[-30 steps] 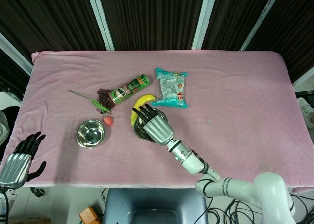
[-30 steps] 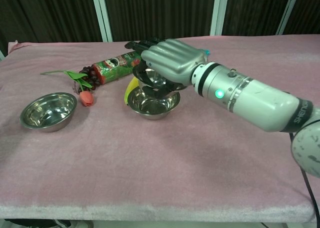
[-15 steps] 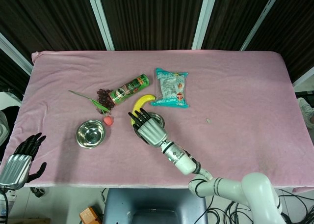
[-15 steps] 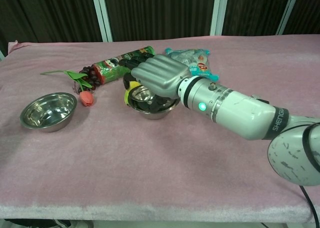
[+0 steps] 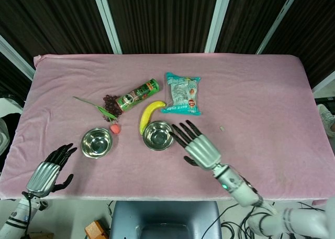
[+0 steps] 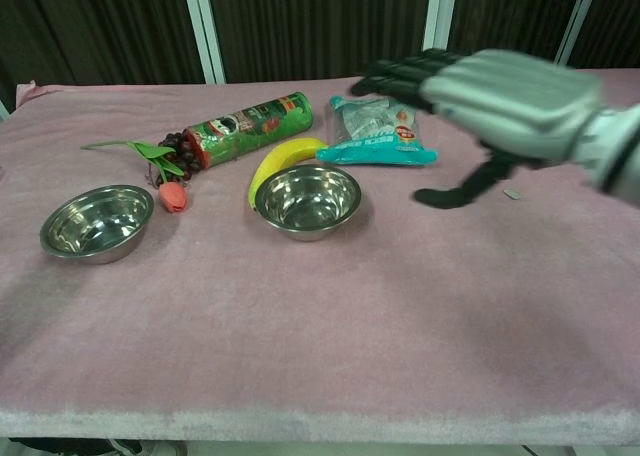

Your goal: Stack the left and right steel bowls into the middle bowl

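The middle steel bowl [image 5: 158, 136] [image 6: 307, 200] sits near the table's centre; the bowl set into it cannot be told apart from it here. The left steel bowl [image 5: 97, 142] [image 6: 97, 222] stands alone further left. My right hand [image 5: 196, 144] [image 6: 490, 91] hovers just right of the middle bowl, above the cloth, fingers spread and holding nothing; it is blurred in the chest view. My left hand [image 5: 49, 172] hangs at the table's front left edge, below and left of the left bowl, fingers apart and empty.
Behind the bowls lie a banana [image 5: 148, 115], a green can [image 5: 137, 95] on its side, a teal snack bag [image 5: 183, 93], dark grapes [image 5: 110, 99] and a red tulip [image 5: 115, 128]. A small scrap [image 5: 222, 128] lies to the right on the pink cloth [image 5: 261, 102].
My right hand lowered a bowl into the middle bowl, let it go, and drew back to the right and up. My left hand has moved a little toward the left bowl.
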Controlling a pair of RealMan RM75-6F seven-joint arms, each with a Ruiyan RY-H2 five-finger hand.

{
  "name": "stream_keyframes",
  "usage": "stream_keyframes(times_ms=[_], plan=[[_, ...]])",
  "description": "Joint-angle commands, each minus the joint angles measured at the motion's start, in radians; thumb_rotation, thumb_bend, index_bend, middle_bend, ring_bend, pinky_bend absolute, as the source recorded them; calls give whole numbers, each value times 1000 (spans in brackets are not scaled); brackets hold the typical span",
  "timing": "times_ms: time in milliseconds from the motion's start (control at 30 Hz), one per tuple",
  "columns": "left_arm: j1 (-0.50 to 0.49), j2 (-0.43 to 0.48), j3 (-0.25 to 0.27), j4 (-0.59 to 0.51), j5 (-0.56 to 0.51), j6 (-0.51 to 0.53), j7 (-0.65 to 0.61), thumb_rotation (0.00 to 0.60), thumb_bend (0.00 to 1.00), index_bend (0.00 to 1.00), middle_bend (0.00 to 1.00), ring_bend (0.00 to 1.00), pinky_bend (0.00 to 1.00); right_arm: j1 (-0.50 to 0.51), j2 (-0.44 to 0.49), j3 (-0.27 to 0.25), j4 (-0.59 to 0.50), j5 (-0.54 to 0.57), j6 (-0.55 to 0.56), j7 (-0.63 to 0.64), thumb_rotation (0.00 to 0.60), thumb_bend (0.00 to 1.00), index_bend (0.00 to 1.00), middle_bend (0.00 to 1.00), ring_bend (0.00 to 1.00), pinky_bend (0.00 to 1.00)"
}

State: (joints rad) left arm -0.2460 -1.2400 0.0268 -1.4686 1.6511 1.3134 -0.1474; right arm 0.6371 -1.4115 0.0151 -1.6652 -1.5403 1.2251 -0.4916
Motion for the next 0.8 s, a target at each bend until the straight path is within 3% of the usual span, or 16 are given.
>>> stream_keyframes(times_ms=[33, 267, 567, 800], plan=[[-46, -118, -22, 82, -1, -38, 14, 600, 409, 124, 0, 0, 145, -220, 224, -178, -115, -147, 248, 65, 600, 388, 10, 0, 0, 0], [-86, -261, -59, 206, -46, -70, 32, 600, 408, 183, 0, 0, 146, -321, 274, -205, -27, -199, 348, 179, 600, 388, 13, 0, 0, 0], [-122, -385, -84, 371, -103, -105, 54, 600, 404, 330, 17, 0, 146, -356, 304, -182, -14, -211, 344, 249, 600, 388, 6, 0, 0, 0], [-131, -456, -93, 491, -130, -103, 81, 600, 407, 378, 42, 0, 146, -388, 325, -181, -7, -247, 358, 292, 600, 388, 2, 0, 0, 0]])
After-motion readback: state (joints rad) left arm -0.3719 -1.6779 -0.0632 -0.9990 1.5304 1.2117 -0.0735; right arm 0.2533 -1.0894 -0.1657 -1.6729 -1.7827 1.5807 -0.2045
